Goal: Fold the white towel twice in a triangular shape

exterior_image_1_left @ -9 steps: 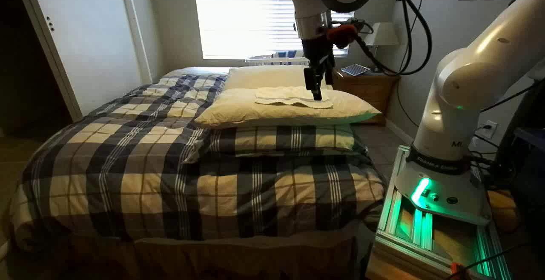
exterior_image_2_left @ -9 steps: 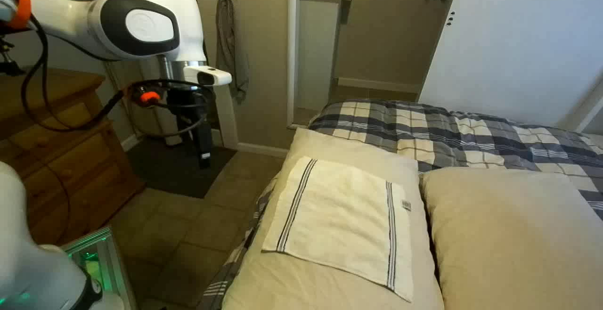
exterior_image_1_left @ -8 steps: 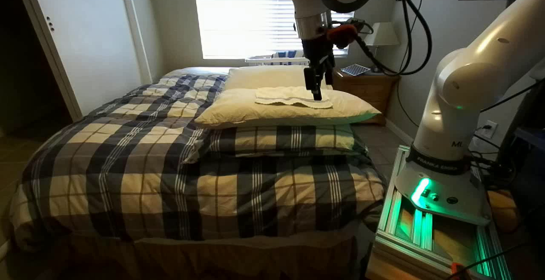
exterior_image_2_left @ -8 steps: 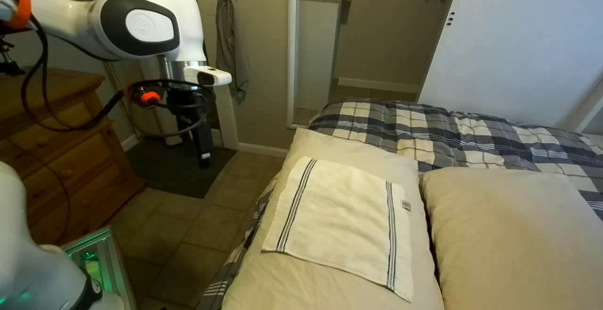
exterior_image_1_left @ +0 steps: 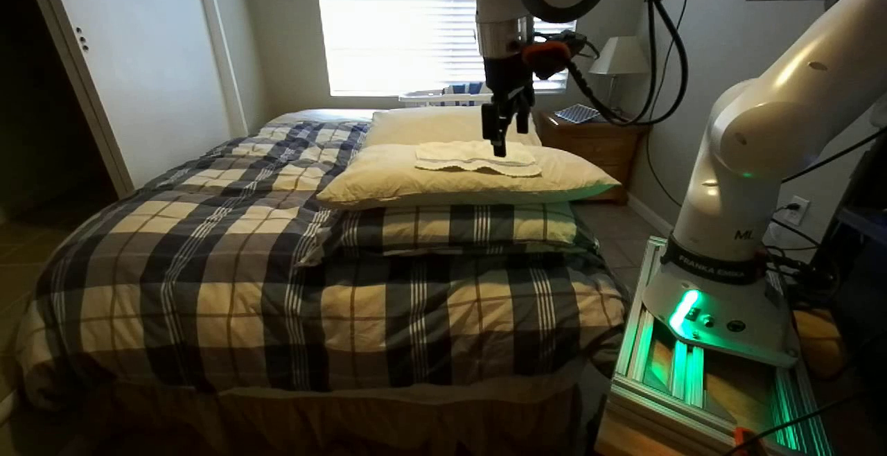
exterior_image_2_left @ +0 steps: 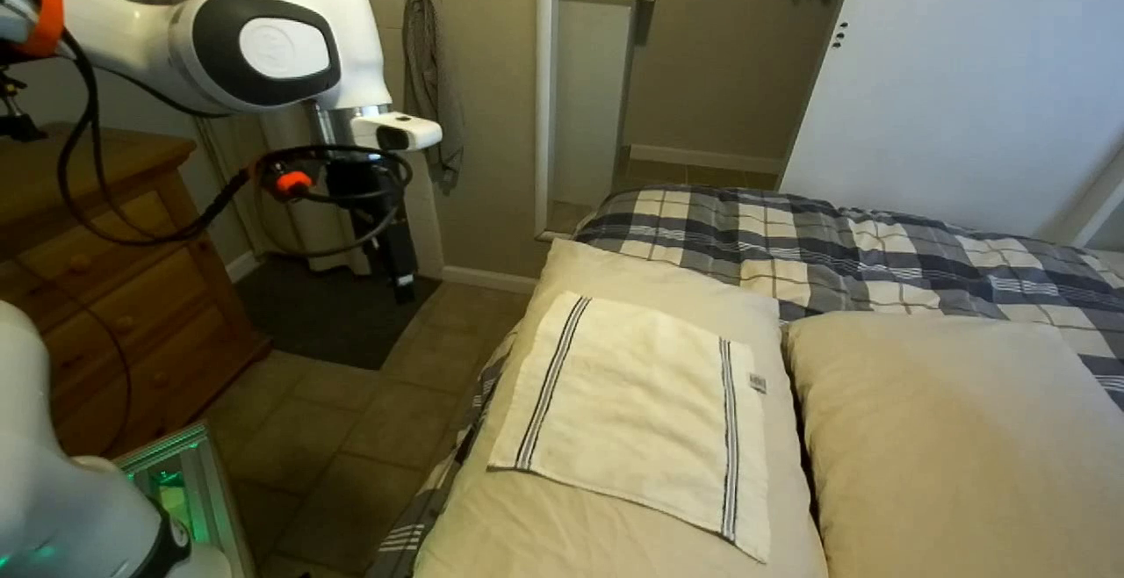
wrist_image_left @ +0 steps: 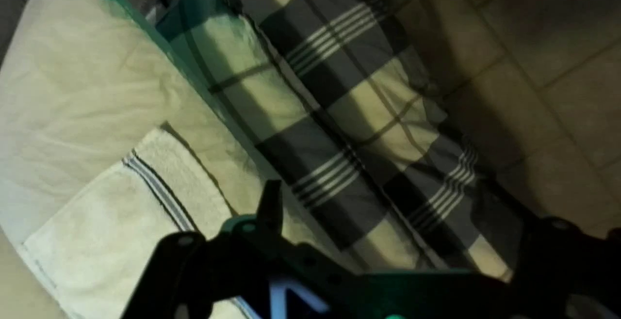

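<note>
The white towel (exterior_image_2_left: 637, 402) lies flat and spread out on a cream pillow. It has dark stripes along two opposite sides, a small tag at one edge and soft creases. It also shows edge-on in an exterior view (exterior_image_1_left: 443, 154) and at the lower left of the wrist view (wrist_image_left: 97, 227), partly hidden there by the gripper. My gripper (exterior_image_1_left: 511, 140) is empty and held up in the air, apart from the towel. In an exterior view the gripper (exterior_image_2_left: 392, 281) is to the side of the pillow. In the wrist view its jaws stand wide apart above the pillow edge and plaid bedding.
The cream pillow (exterior_image_2_left: 580, 525) under the towel rests on a plaid pillow (exterior_image_1_left: 457, 227) on the bed. Another cream pillow (exterior_image_2_left: 957, 446) lies beside it. The plaid blanket (exterior_image_1_left: 229, 290) covers the bed. A wooden dresser (exterior_image_2_left: 132, 297) stands behind the arm.
My gripper has moved a little sideways, to the left in one view and to the right in the opposite view, closer to the pillow. The towel has not moved.
</note>
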Available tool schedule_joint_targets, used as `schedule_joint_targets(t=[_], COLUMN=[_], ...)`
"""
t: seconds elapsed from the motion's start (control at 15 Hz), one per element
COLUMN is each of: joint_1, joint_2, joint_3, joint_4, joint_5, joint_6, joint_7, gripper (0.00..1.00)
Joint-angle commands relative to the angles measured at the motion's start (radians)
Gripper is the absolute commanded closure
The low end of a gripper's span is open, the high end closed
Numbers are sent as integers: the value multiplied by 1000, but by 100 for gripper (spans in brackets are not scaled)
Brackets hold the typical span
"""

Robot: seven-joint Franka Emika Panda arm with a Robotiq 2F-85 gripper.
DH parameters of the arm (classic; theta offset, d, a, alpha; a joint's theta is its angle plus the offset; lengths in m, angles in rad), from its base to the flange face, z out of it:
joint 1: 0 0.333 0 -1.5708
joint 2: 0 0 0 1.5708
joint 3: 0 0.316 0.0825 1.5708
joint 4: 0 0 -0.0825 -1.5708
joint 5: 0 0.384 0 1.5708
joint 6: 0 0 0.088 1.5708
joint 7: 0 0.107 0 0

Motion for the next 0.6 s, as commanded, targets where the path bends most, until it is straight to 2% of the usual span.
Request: schedule_joint_targets(t=[0.0, 0.13, 0.27, 0.4, 0.53], joint_1=[-27, -51, -80, -105, -105], joint_2=[104, 181, 273, 389, 494], joint_3=[0, 10, 18, 18, 4], joint_4=[54, 94, 148, 233, 326], joint_5=[-105, -159, -221, -291, -370], joint_6=[252, 379, 455, 462, 416], joint_7=[62, 86, 110, 132, 172], gripper=[0, 0, 0, 0, 0])
